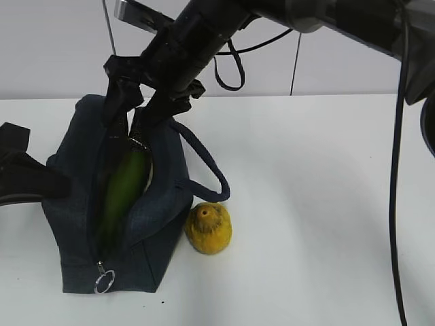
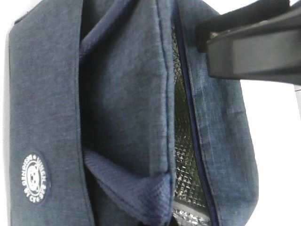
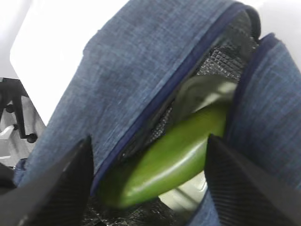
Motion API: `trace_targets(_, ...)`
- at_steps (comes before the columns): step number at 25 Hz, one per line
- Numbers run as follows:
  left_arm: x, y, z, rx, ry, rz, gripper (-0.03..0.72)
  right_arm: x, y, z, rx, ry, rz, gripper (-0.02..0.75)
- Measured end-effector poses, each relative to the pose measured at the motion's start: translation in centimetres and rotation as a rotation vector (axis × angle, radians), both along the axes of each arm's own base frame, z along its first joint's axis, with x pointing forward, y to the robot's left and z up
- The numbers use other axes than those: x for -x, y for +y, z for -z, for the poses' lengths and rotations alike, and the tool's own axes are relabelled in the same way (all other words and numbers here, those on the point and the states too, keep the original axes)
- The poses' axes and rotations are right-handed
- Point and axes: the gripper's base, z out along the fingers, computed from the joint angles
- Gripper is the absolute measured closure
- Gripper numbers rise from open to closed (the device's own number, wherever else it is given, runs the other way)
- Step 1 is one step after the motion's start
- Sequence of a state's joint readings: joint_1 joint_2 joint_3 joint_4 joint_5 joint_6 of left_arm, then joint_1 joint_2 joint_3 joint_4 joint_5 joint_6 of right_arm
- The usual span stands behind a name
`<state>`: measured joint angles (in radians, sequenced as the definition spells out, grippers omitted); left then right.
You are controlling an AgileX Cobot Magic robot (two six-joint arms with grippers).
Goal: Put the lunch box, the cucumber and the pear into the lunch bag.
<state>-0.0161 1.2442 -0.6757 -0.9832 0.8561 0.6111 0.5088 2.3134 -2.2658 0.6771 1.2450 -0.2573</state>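
Note:
The navy lunch bag (image 1: 75,163) stands at the left of the table with its top zipper open. The green cucumber (image 1: 122,193) lies slanted in the opening, blurred. In the right wrist view the cucumber (image 3: 174,155) rests over the pale lid of the lunch box (image 3: 207,92) inside the bag (image 3: 141,70). My right gripper (image 1: 136,112) hangs over the bag's far end, open, with its fingers (image 3: 249,183) either side of the cucumber and clear of it. The yellow pear (image 1: 209,227) sits on the table against the bag's right side. My left gripper (image 1: 27,173) is at the bag's left side; its jaws are hidden.
The bag's rope handle (image 1: 207,166) loops out to the right above the pear. The metal ring pull (image 1: 104,280) hangs at the bag's near end. The left wrist view shows the bag's side (image 2: 47,94), its silver lining (image 2: 186,160) and the right gripper's finger (image 2: 254,47).

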Motion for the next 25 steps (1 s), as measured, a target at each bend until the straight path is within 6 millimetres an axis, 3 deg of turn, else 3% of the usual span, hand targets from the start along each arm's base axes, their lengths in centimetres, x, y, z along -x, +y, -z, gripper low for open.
trace_targets(4, 0.0, 0.0, 0.0, -0.001, 0.000, 0.001, 0.704, 0.0, 0.1, -0.6, -0.027, -0.006, -0.001, 0.157)
trace_targets(8, 0.0, 0.0, 0.0, -0.002, 0.001, 0.002, 0.704, 0.0, 0.0, -2.6, -0.036, -0.075, 0.001, 0.153)
trace_targets(17, 0.1, 0.0, 0.0, 0.000, 0.005, 0.009, 0.704, 1.9, -3.6, -10.3, 0.128, -0.382, 0.053, 0.153)
trace_targets(22, 0.1, 0.0, 0.0, 0.000, 0.005, 0.009, 0.704, 4.7, -5.7, -15.1, 0.130, -0.489, 0.079, 0.154)
trace_targets(25, 0.1, 0.0, 0.0, -0.001, 0.004, 0.009, 0.704, 6.8, -7.0, -17.0, 0.128, -0.510, 0.084, 0.154)
